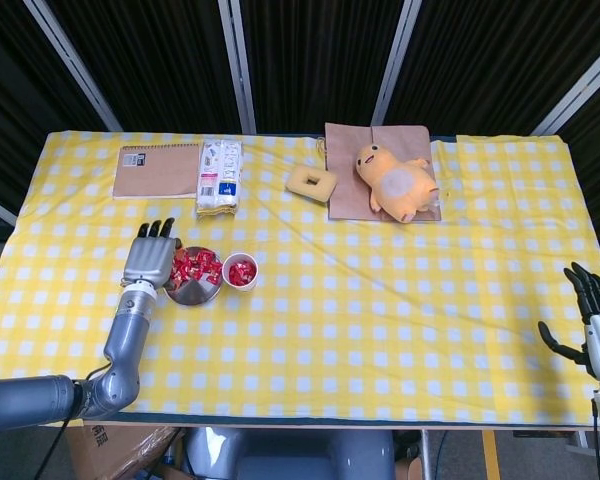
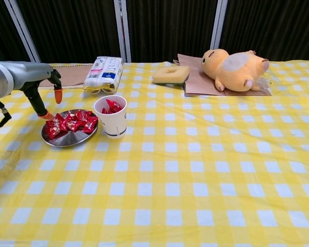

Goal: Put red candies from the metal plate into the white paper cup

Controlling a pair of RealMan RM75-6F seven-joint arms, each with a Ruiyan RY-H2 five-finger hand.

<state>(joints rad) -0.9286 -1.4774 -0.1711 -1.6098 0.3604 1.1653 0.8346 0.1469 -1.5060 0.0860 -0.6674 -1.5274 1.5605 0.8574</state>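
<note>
Hovering left hand (image 1: 150, 259), fingers spread, beside metal plate (image 1: 184, 294)

One metal plate (image 2: 67, 139) heaped with red candies (image 2: 72, 122), too bunched to count; one white paper cup (image 2: 112, 123); one notebook (image 1: 158, 171); one tissue pack (image 1: 219, 176); one sponge (image 1: 311, 183); one plush toy (image 1: 395, 181); one brown paper bag (image 1: 352, 170); two hands: left hand (image 1: 150, 262), right hand (image 1: 598, 322).

My desk (image 1: 400, 300), draped in yellow-and-white checked cloth, carries a round metal plate (image 1: 187, 293) of red candies, a white paper cup (image 1: 240, 270) just beside it, a brown spiral notebook (image 1: 157, 170), a white tissue pack (image 1: 219, 177), a yellow ring-shaped sponge (image 1: 310, 183) and a brown paper bag (image 1: 352, 150).
</note>
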